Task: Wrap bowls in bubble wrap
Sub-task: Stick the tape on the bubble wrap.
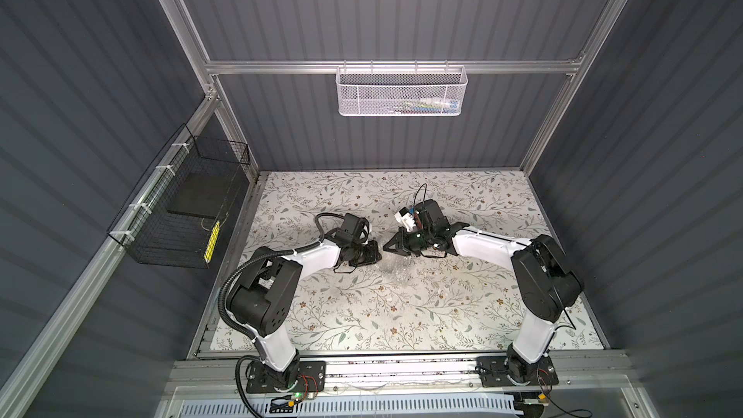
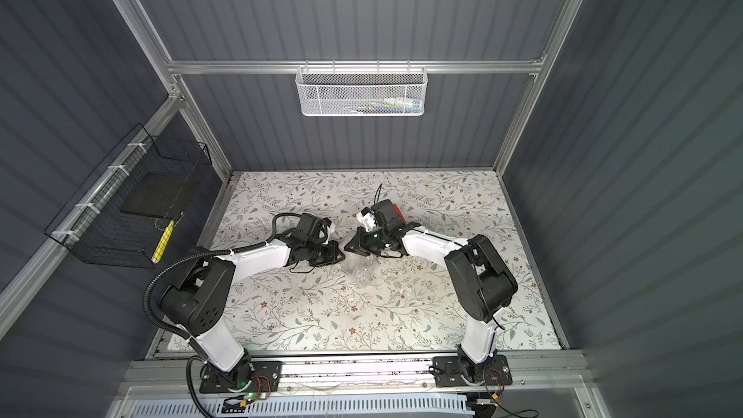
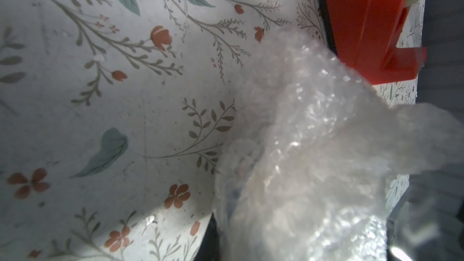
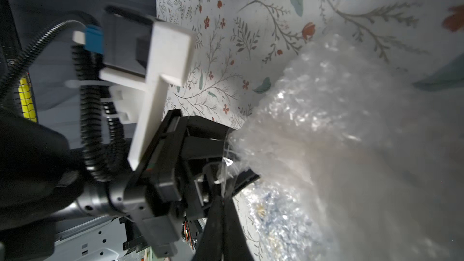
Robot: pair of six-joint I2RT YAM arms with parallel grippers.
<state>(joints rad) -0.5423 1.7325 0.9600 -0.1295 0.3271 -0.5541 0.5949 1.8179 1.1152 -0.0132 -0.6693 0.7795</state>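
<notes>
- The bubble wrap (image 4: 339, 134) is lying bunched at mid tabletop (image 1: 362, 327); the bowl (image 4: 265, 209) is showing only as blue and yellow glints through it, so it is sitting inside
- The left gripper (image 1: 373, 254) has the wrapped bundle between wide-set jaws, likely to stop the bundle springing open
- The right gripper (image 1: 387, 248) is facing it, jaws pressed together; whether they are pinching film I cannot tell
- The red tape dispenser (image 3: 364, 21) is standing just beside the bundle, probably for sealing
</notes>
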